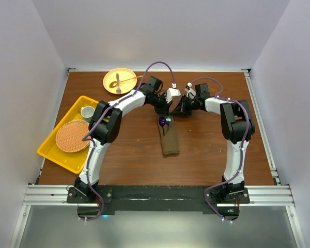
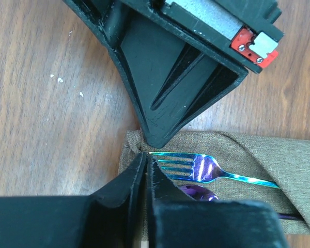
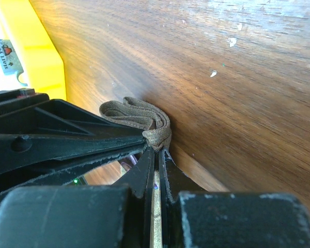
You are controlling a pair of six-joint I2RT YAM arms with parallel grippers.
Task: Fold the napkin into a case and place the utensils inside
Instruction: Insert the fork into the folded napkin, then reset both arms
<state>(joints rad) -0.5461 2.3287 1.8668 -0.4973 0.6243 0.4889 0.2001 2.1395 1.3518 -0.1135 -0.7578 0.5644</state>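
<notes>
While right pincer [image 3: 156, 153] pinches case [image 3: 137, 112] | yellow tray [image 3: 39, 57] sticker [image 3: 8, 54] unreadable

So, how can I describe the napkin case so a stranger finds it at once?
On the brown table, look at its middle: the olive-brown pouch lies there. Unlike the round yellow plate and woven mat, it is long, narrow and soft, with a blue fork and purple spoon sticking out.

Ahead of me the olive-brown case [image 1: 170, 140] lies flat on the bench [image 1: 129, 155], running 12 to 6. A blue fork [image 2: 196, 165] and a purple spoon [image 2: 196, 192] protrude side by side from its 12 o'clock mouth.
</notes>
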